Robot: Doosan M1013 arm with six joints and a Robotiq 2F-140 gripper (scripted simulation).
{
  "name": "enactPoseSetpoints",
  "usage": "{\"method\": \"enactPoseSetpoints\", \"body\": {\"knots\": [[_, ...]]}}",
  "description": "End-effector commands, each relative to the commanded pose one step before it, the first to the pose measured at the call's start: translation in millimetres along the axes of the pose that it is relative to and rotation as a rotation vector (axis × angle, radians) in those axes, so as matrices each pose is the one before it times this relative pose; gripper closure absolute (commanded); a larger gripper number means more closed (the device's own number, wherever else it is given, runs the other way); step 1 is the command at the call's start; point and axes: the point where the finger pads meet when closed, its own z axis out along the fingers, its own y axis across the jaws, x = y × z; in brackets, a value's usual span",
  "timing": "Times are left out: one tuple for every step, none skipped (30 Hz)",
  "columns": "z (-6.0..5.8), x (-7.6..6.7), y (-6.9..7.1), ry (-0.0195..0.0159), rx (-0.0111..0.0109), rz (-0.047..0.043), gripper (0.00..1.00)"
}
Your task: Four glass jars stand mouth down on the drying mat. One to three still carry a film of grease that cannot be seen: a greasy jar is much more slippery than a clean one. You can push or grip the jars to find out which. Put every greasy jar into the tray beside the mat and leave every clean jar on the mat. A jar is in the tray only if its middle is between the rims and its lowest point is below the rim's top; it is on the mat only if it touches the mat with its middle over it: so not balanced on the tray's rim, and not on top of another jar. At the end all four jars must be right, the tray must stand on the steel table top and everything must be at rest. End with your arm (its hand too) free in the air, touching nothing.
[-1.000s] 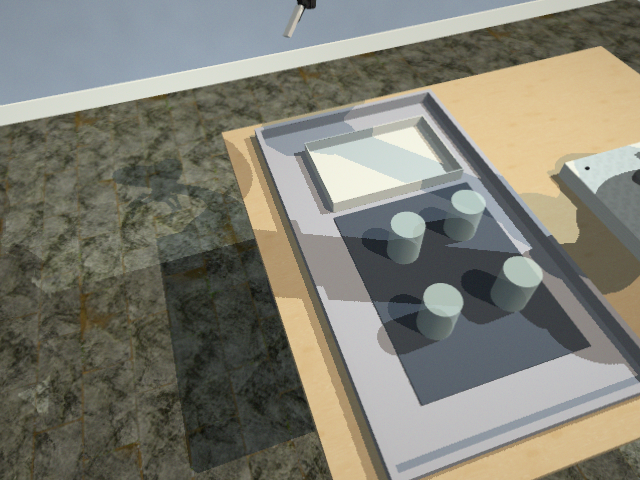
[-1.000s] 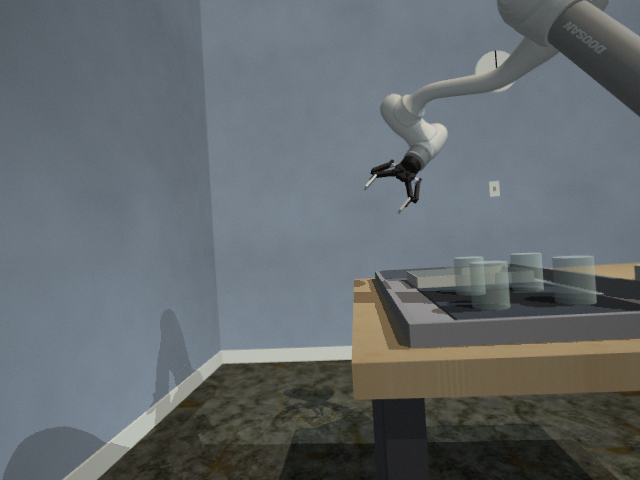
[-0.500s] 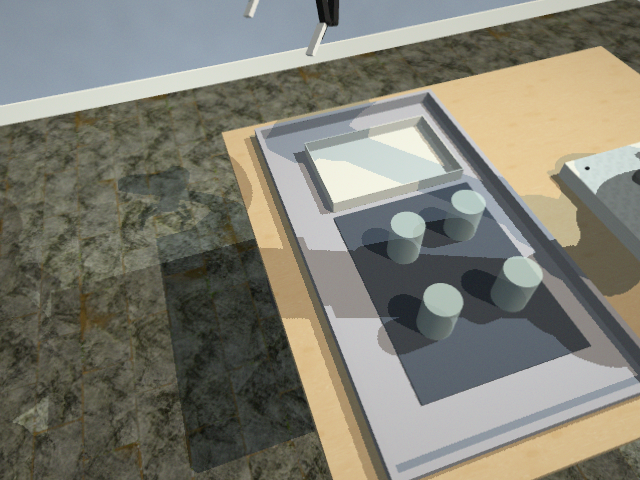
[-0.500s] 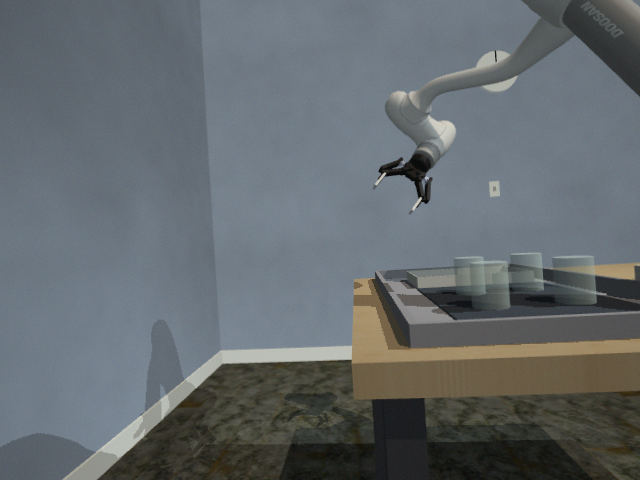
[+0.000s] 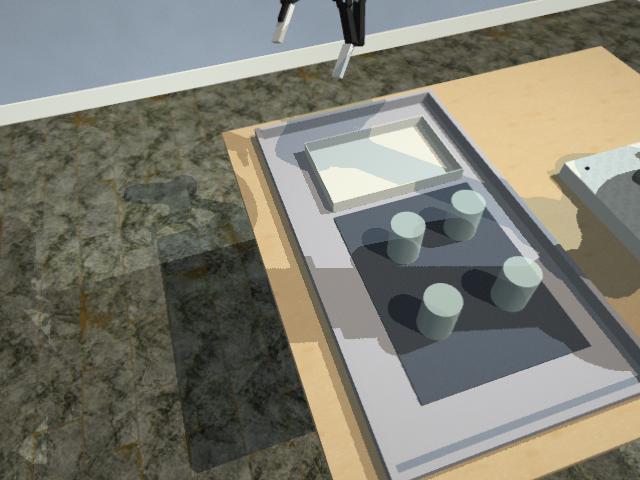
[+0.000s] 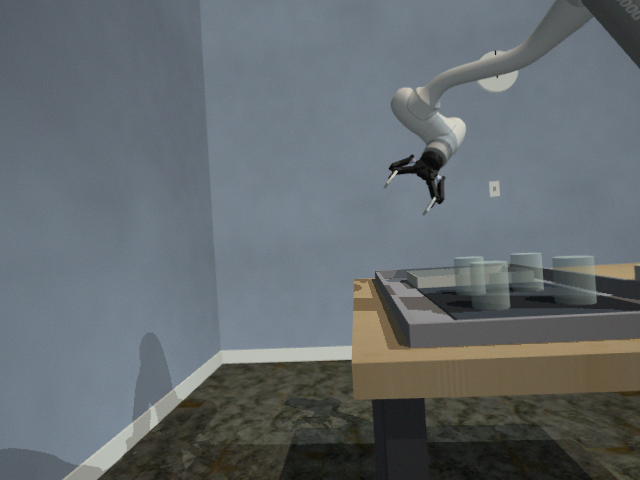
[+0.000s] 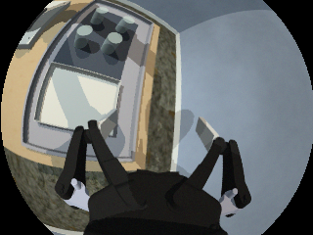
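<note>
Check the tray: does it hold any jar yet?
Empty. The tray shows only its pale floor, and all four jars stand on the mat.

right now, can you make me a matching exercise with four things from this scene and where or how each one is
Things:
1. gripper
2. tray
3. four glass jars
4. drying mat

States:
A. dark sheet lying on the steel table top
B. holds no jars, beside the mat
C. open and holding nothing, high above the table's end
D. standing mouth down on the mat

Pairs: 1-C, 2-B, 3-D, 4-A
</note>
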Motion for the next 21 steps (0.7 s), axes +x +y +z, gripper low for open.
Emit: {"method": "enactPoseSetpoints", "body": {"knots": [[7.16, 17.69, -7.20, 0.01060, 0.00632, -0.01170, 0.00], [2.48, 5.69, -2.31, 0.00361, 0.00227, -0.00373, 0.00], [2.51, 5.69, -2.29, 0.00361, 0.00227, -0.00373, 0.00], [0.00, 0.00, 0.00, 0.00000, 0.00000, 0.00000, 0.00], [0.00, 0.00, 0.00, 0.00000, 0.00000, 0.00000, 0.00], [2.53, 5.69, -2.26, 0.00361, 0.00227, -0.00373, 0.00], [2.56, 5.69, -2.23, 0.00361, 0.00227, -0.00373, 0.00], [2.58, 5.69, -2.21, 0.00361, 0.00227, -0.00373, 0.00], [2.61, 5.69, -2.18, 0.00361, 0.00227, -0.00373, 0.00], [2.63, 5.68, -2.15, 0.00361, 0.00227, -0.00373, 0.00], [2.66, 5.68, -2.12, 0.00361, 0.00227, -0.00373, 0.00], [2.69, 5.68, -2.10, 0.00361, 0.00227, -0.00373, 0.00], [2.71, 5.68, -2.07, 0.00361, 0.00227, -0.00373, 0.00], [2.74, 5.68, -2.04, 0.00361, 0.00227, -0.00373, 0.00], [2.76, 5.67, -2.02, 0.00361, 0.00227, -0.00373, 0.00], [2.79, 5.67, -1.99, 0.00361, 0.00227, -0.00373, 0.00], [2.81, 5.67, -1.96, 0.00361, 0.00227, -0.00373, 0.00], [2.84, 5.67, -1.93, 0.00361, 0.00227, -0.00373, 0.00], [2.86, 5.66, -1.91, 0.00361, 0.00227, -0.00373, 0.00], [2.89, 5.66, -1.88, 0.00361, 0.00227, -0.00373, 0.00], [0.00, 0.00, 0.00, 0.00000, 0.00000, 0.00000, 0.00]]}}
